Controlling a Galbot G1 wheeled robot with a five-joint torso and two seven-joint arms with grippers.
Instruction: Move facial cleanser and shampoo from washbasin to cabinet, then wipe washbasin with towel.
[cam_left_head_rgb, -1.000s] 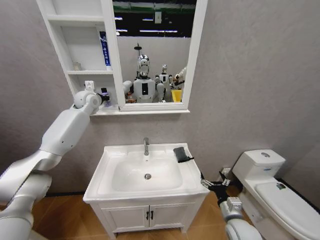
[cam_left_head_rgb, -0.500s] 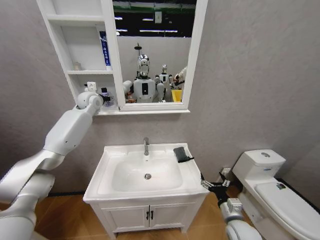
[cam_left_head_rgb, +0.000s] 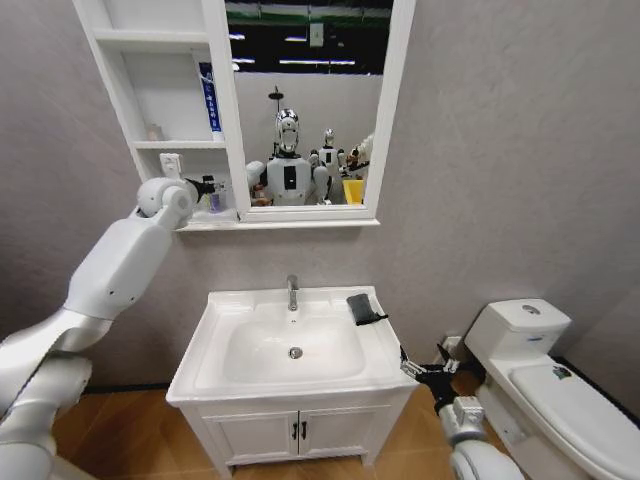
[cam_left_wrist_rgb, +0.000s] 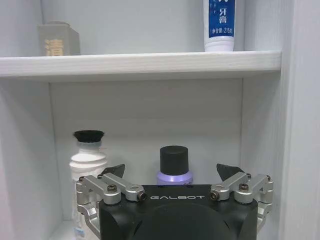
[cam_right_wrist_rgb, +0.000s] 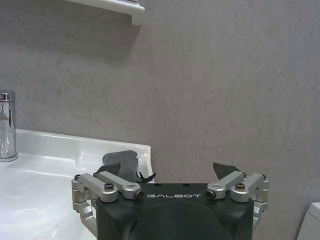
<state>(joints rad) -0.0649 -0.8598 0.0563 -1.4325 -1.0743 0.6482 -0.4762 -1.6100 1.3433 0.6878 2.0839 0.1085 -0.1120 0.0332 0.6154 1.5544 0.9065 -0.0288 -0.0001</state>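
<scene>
Towel lies nearer your right tool

Both bottles stand in the lowest compartment of the cabinet (cam_left_head_rgb: 150, 120): the purple bottle (cam_left_wrist_rgb: 174, 165) dead ahead of your left tool (cam_left_wrist_rgb: 172, 175), the white bottle (cam_left_wrist_rgb: 88, 165) beside it. That tool is released, empty, at the shelf mouth. The washbasin (cam_left_head_rgb: 230, 310) carries no bottles, so wiping looks next. The towel (cam_left_head_rgb: 364, 308) sits on the rim's back right corner, right of the faucet (cam_left_head_rgb: 292, 292). Your right tool (cam_left_head_rgb: 432, 372), fingers spread, hangs just off the basin's front right corner, clearly the closer arm.
</scene>
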